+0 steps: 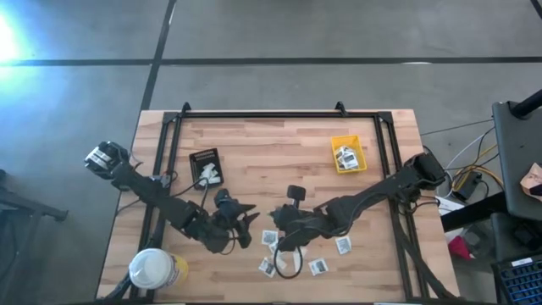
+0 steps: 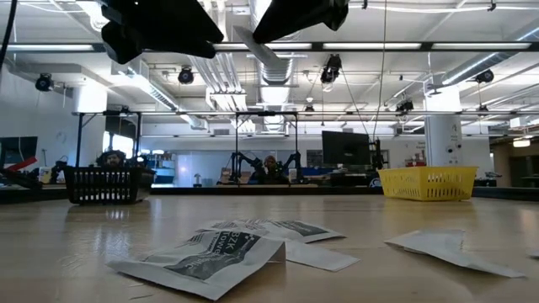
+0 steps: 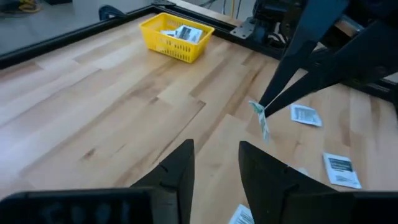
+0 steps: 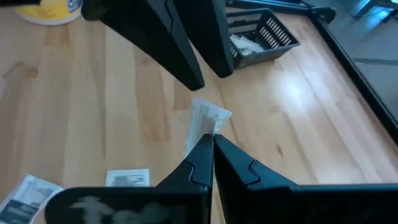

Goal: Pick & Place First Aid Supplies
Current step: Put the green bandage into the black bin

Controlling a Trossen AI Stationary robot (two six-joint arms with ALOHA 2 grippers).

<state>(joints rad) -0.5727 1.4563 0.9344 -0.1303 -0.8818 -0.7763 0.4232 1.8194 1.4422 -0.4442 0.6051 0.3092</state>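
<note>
Between right gripper (image 4: 210, 144) tips (upright): strip (image 4: 204, 124)

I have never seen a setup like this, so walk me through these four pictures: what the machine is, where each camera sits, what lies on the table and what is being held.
Two dark robot arms work at a wooden table. One picture looks straight down, one looks level across the tabletop, and one comes from a camera on each arm's wrist. Small white first aid packets lie scattered near the table's front edge. A yellow bin and a black tray each hold a few packets, and a white-lidded yellow tub stands at a front corner. The right gripper has its fingers shut on a narrow pale strip, held above the table. The left gripper faces it with fingers open, holding nothing.
</note>
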